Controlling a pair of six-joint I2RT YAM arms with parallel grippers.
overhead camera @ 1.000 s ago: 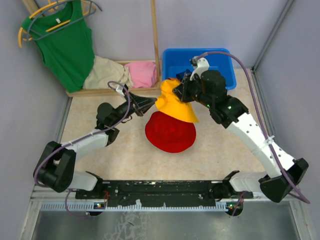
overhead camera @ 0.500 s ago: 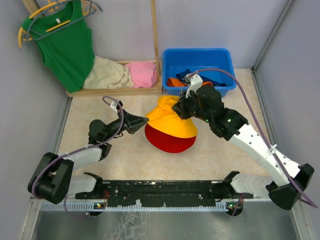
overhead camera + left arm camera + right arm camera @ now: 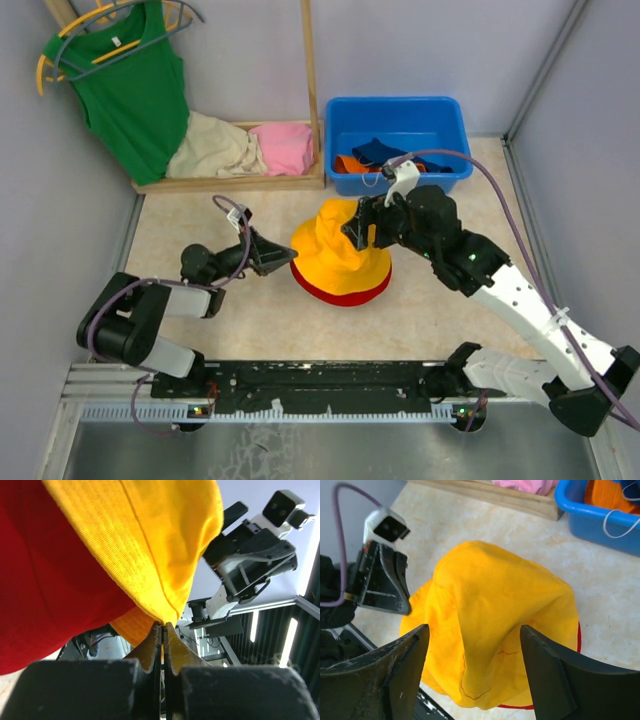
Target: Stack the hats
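A yellow-orange hat lies draped over a red hat, whose brim shows only along the near side. My left gripper is low at the stack's left edge and shut on the yellow hat's brim; the red hat fills the left of that view. Just above the yellow hat's crown my right gripper hangs open, with its jaws wide apart and nothing between them. A sliver of the red hat peeks out at the right. A navy hat and an orange hat lie in the blue bin.
The blue bin stands at the back right, its corner close behind the stack. A wooden rack at the back left holds beige and pink folded clothes. A green tank top hangs on a hanger.
The right gripper came down over the red hat with the yellow hat, then opened and let it go. The yellow hat now covers the red one. The left gripper sank, still pinching the brim.
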